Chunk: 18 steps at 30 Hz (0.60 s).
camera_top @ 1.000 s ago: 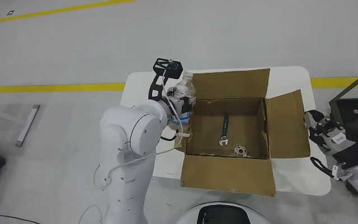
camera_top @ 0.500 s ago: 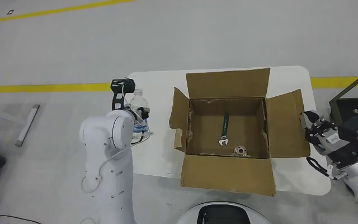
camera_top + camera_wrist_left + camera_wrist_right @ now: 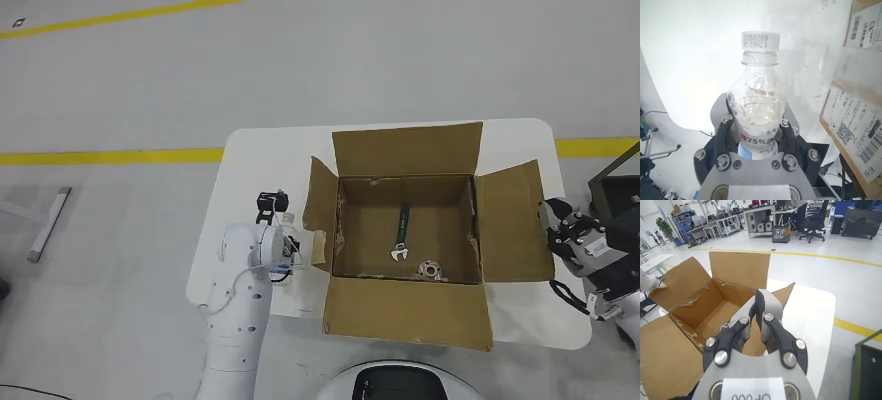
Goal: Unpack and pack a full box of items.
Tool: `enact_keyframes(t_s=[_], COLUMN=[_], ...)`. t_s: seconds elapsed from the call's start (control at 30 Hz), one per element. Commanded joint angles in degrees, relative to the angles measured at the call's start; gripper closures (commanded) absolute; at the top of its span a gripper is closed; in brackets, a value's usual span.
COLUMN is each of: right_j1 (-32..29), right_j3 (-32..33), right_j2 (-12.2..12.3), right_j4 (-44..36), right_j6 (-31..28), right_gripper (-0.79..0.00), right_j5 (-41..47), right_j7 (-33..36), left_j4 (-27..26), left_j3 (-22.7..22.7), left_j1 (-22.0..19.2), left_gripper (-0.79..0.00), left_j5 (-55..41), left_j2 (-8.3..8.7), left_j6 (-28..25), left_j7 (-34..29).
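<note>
Clearly, left fingers clamp clear white-capped plastic bottle beside brown cardboard box; top view adds green-handled wrench inside; right fingers closed, empty.

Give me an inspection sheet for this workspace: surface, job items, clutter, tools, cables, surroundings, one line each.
Surface: white table, carrying the box.
Job's things: box open, flap edges torn; wrench and a small round part on its floor; bottle clear, capped, outside the box by its left flap.
Clutter: nothing seen.
Tools: left tool shut on the bottle; right tool shut, empty, beyond the box's right flap.
Cables: black cable on the floor past the table edge.
Surroundings: yellow floor lines; benches and office chairs behind.
</note>
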Motion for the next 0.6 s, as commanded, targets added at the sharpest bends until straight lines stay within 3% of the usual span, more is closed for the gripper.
enact_keyframes(t_s=[0.0, 0.07, 0.17, 0.2, 0.23, 0.57], right_j1=[0.0, 0.0, 0.0, 0.1, 0.1, 2.2], right_j3=[0.1, 0.3, 0.5, 0.5, 0.5, 0.2], right_j2=[0.0, 0.0, -0.1, -0.1, -0.1, 0.2], right_j4=[0.0, 0.0, -0.3, -0.4, -0.4, -3.5], right_j6=[0.0, 0.1, 0.0, 0.0, 0.0, -0.4], right_gripper=[0.0, 0.0, 0.0, 0.0, 0.0, 0.0], right_j5=[0.0, 0.1, 0.4, 0.6, 0.8, -0.2], right_j7=[0.1, 0.1, 0.3, 0.4, 0.5, 4.0], left_j4=[1.6, 2.6, 3.9, 4.3, 4.7, 3.1], left_j3=[0.6, 1.1, 1.5, 1.6, 1.7, 2.2], left_j1=[-0.4, -0.8, -1.4, -1.6, -1.9, -2.5], left_gripper=[0.0, 0.0, -0.194, -0.582, -0.785, -0.785], left_j5=[-0.6, -1.0, -1.7, -1.8, -1.6, -2.7], left_j2=[-0.09, -0.16, -0.21, -0.2, -0.2, -0.09], left_j6=[0.4, 0.7, 0.8, 1.0, 1.5, 2.4], left_j7=[0.5, 1.0, 0.8, 0.4, -0.1, -1.0])
